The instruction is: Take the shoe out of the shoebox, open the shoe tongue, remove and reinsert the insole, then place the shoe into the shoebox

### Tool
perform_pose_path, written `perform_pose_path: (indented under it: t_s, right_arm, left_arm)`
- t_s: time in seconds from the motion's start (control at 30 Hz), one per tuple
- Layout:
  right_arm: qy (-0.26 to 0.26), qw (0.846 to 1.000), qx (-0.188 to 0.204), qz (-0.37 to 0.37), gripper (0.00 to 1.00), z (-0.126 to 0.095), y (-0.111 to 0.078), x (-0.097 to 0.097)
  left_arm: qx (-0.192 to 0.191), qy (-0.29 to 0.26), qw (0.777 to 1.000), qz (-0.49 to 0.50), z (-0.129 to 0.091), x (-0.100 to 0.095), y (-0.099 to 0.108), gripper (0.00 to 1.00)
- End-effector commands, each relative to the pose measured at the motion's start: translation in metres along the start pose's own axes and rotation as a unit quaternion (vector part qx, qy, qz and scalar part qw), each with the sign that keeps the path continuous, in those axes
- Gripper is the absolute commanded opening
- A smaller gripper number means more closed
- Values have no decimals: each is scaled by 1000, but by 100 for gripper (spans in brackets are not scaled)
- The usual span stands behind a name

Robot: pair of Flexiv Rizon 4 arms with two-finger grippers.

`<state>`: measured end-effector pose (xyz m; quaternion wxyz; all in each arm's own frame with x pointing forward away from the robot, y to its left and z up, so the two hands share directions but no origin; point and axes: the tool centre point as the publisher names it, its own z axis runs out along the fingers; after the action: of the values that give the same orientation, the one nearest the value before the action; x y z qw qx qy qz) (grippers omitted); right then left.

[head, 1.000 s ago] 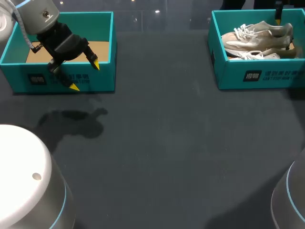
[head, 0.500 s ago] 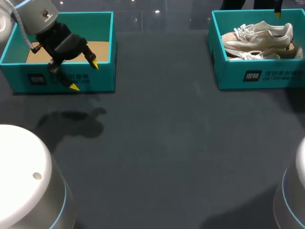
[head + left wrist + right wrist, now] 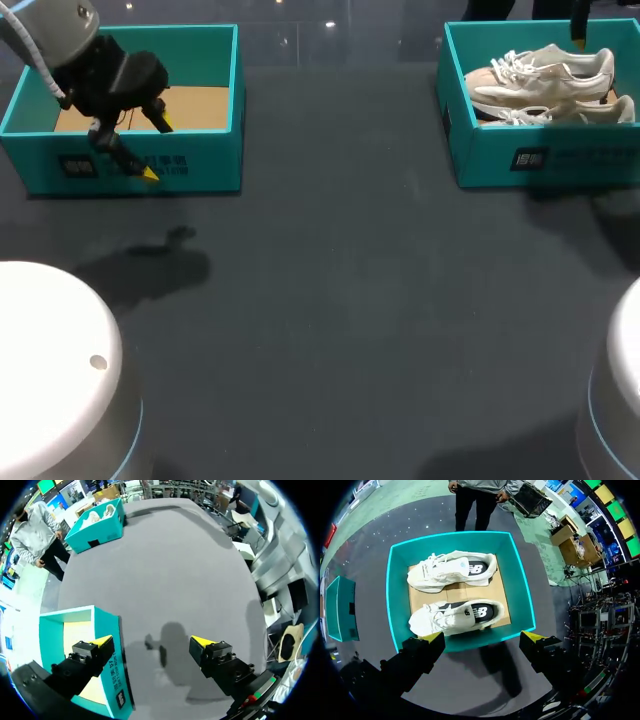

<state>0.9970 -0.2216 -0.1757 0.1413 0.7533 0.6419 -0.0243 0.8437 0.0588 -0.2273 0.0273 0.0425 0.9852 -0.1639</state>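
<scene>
Dark surface (image 3: 350, 300); my left pincer (image 3: 156, 150) gapes empty, straddling the empty box (image 3: 205, 165) wall, shifted leftward since before; right pincer (image 3: 482, 636) gapes empty above the shoebox (image 3: 517, 590).

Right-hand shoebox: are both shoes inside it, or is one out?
Both inside. The right wrist view shows one pale shoe and a second shoe side by side on the shoebox floor.

Teal shoebox (image 3: 480, 150), white shoes (image 3: 548, 68), grey table (image 3: 380, 300)

Dark grey table (image 3: 340, 330), teal shoebox (image 3: 480, 150) far right, second teal box (image 3: 215, 170) far left.
</scene>
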Motion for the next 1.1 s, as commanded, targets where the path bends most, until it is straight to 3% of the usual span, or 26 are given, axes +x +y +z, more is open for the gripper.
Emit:
perform_pose_path:
  t_s: [0.03,0.27,0.4,0.47,0.8,0.87,1.1]
  right_arm:
    - [-1,999,-40,-4,100,-13,-38,4]
    - [3,999,-43,-14,100,-22,-66,16]
    - [16,999,-39,-8,100,-27,-78,20]
    - [16,999,-39,-8,100,-27,-78,20]
    - [16,999,-39,-8,100,-27,-78,20]
    - [16,999,-39,-8,100,-27,-78,20]
    - [16,999,-39,-8,100,-27,-78,20]
  left_arm:
    - [-58,-3,965,-255,-12,-2,3,100]
    - [-117,-36,905,-407,-24,-9,20,100]
    - [-127,-66,851,-506,-36,-19,30,100]
    - [-128,-114,826,-536,-44,-23,35,100]
    - [-128,-114,826,-536,-44,-23,35,100]
    - [-135,-107,800,-574,-44,-23,37,100]
    - [-131,-103,745,-646,-47,-23,47,100]
